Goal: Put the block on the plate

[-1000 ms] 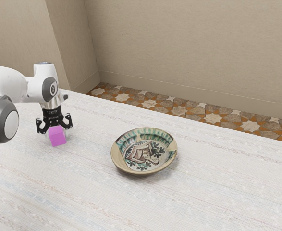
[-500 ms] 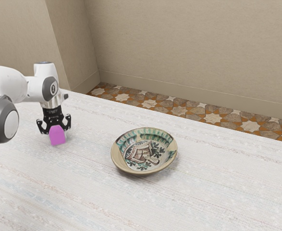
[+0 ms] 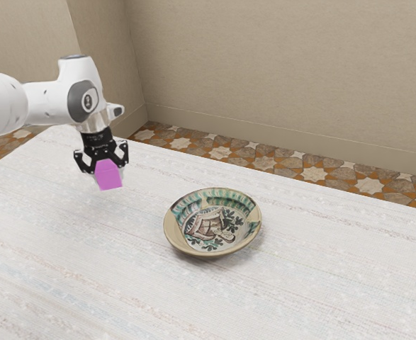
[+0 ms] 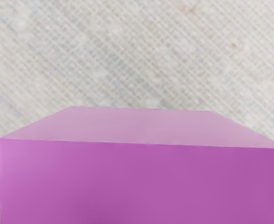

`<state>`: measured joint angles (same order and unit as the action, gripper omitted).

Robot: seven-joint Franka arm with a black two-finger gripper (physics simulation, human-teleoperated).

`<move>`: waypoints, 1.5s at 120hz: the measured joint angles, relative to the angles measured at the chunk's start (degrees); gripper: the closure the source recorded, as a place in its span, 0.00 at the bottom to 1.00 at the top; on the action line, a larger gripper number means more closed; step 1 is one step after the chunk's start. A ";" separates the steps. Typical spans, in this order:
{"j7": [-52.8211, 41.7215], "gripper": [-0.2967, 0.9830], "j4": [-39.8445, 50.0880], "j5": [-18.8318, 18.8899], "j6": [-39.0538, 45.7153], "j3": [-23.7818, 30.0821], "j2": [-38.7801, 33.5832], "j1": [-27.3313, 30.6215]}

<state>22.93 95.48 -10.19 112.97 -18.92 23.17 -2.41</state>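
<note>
Black two-finger gripper [image 3: 109, 170] has the block between its fingers, one each side, stopped at block width; reads as a real grip. It hangs from the white jointed arm [image 3: 46, 105], the only one on this rig, so no choice of hand. Block, a plain magenta solid with flat faces and crisp edges [image 3: 110, 178], sits directly under the palm and looks clear of the tabletop. Wrist view agrees: big pink-purple body right at the hand, one face paler than the other, woven surface beyond it. Looks roughly cubic, can't call a long axis. Slight tilt possible, can't confirm. Key relation: the round glazed plate with green, cream and brown painting [image 3: 171, 231] lies toward the exterior view's right of the block and closer to that camera, well apart from it. So next move is a sideways carry that way, then down into the centre. Raised tan rim is the thing to clear; coming in low could clip it, and letting go off-centre could slide the block down the sloped wall. I'd call it mid-task: pick looks done, place not. Whitish woven-look table [image 3: 314, 283] runs under everything, patterned tile floor [image 3: 314, 173] past its edge, beige wall [image 3: 278, 71] behind.
</note>
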 joint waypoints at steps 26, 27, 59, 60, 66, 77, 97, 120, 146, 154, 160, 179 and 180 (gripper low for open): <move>0.92 0.45 0.33 -1.31 -0.06 -0.39 -1.05 -11.30; 0.96 0.45 0.32 -1.33 -0.07 -0.39 -1.06 -11.77; 2.04 0.45 -0.14 -1.87 0.11 -0.40 -0.65 -21.35; 2.08 0.45 -0.18 -1.88 0.12 -0.39 -0.60 -21.51; 2.27 0.45 -0.43 -1.93 0.28 -0.36 -0.13 -22.56; 2.59 0.45 -1.20 -2.03 0.80 -0.30 1.01 -24.38; 3.08 0.45 -1.54 -2.10 1.94 -0.27 1.97 -25.18; 3.47 0.45 -1.31 -2.12 3.24 -0.32 3.32 -25.19; 3.97 0.38 -1.05 -2.40 4.37 -0.24 4.38 -25.19; 4.16 0.34 -1.00 -2.47 4.59 -0.23 4.39 -25.19; 4.29 0.32 -0.99 -2.52 4.75 -0.23 4.39 -25.19; 4.67 0.27 -1.28 -2.52 4.92 -0.32 4.28 -25.19; 4.69 0.27 -1.31 -2.51 4.91 -0.33 4.24 -25.19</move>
<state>27.62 94.17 -12.70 117.88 -19.26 27.41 -27.60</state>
